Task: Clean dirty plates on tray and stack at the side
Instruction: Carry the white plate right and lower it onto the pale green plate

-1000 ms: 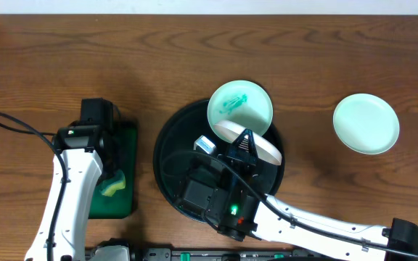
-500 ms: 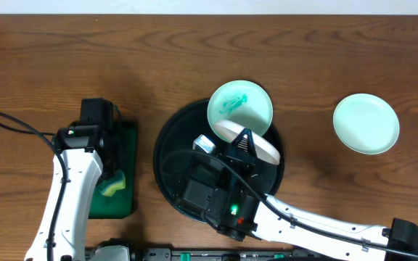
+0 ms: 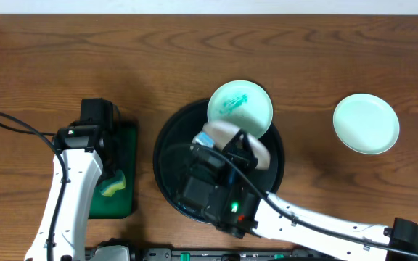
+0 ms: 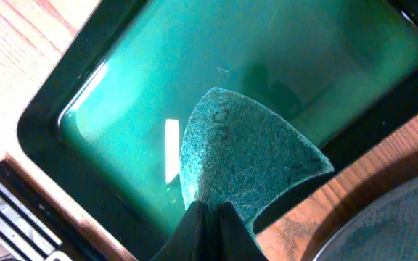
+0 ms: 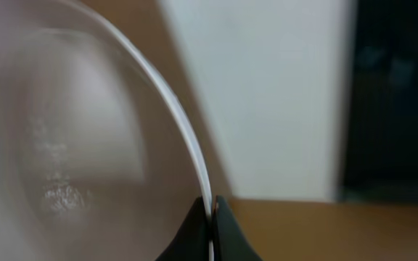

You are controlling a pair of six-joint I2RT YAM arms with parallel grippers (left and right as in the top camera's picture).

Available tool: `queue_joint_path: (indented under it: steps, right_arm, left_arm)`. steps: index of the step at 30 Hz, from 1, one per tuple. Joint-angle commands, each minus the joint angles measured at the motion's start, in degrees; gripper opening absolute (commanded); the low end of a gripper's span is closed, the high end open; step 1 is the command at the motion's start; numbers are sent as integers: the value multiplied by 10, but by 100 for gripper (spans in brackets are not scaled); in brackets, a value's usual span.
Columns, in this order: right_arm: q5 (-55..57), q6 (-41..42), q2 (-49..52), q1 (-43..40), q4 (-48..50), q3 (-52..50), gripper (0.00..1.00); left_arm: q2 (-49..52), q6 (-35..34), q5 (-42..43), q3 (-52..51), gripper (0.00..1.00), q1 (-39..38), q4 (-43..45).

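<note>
Black round tray (image 3: 167,163): glossy, raised rim, flat on the table, centre. Mint plate (image 3: 240,109): green smear, face up, resting over the tray's far rim, partly off it. White plate (image 3: 222,132): tilted over the tray, rim pinched by the right gripper (image 5: 210,210), blurred in the wrist view. Second mint plate (image 3: 366,123): plain, flat on the table, well right of the tray.

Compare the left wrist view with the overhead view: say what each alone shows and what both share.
Left wrist only: the left end effector pinching the scrub pad, its weave clear. Overhead only: a smeared mint plate at the rim of the black tray, a white plate tilted in the right end effector, a clean mint plate aside. Both: the green tray with the pad over it.
</note>
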Motion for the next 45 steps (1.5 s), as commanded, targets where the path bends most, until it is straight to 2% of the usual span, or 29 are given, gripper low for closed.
queue_joint_path:
  steps: [1,4,8,11,15,18,25,33,37,41,45]
  right_arm:
    - [148,-119,-2,-21,69,16,1]
    - [101,-110,-2,-21,101,16,1]
    - [15,-27,-2,-9,109,16,1]
    - [-134,102,-2,0,77,16,1]
    - [-331,349,-2,-24,28,16,1]
    - [-407,440,-6,-64,13,16,1]
    - [-499,452,-74,-209,3,34,1]
    - [-581,492,-165,-527,-109,59,1]
    - [-628,492,-159,-697,-162,54,1]
    - [-681,492,-136,-837,-176,50,1]
    - [-693,503,-100,-922,-170,50,1]
  left_arm:
    - [3,4,-5,5,7,3,0]
    - [3,4,-5,5,7,3,0]
    - [3,4,-5,5,7,3,-1]
    - [3,4,-5,5,7,3,0]
    - [3,4,-5,5,7,3,-2]
    - [3,4,-5,5,7,3,-2]
    - [3,4,-5,5,7,3,-2]
    - [3,4,-2,5,7,3,-3]
    - [3,4,0,5,7,3,-3]
    - [3,4,0,5,7,3,-3]
    - [3,4,0,5,7,3,-3]
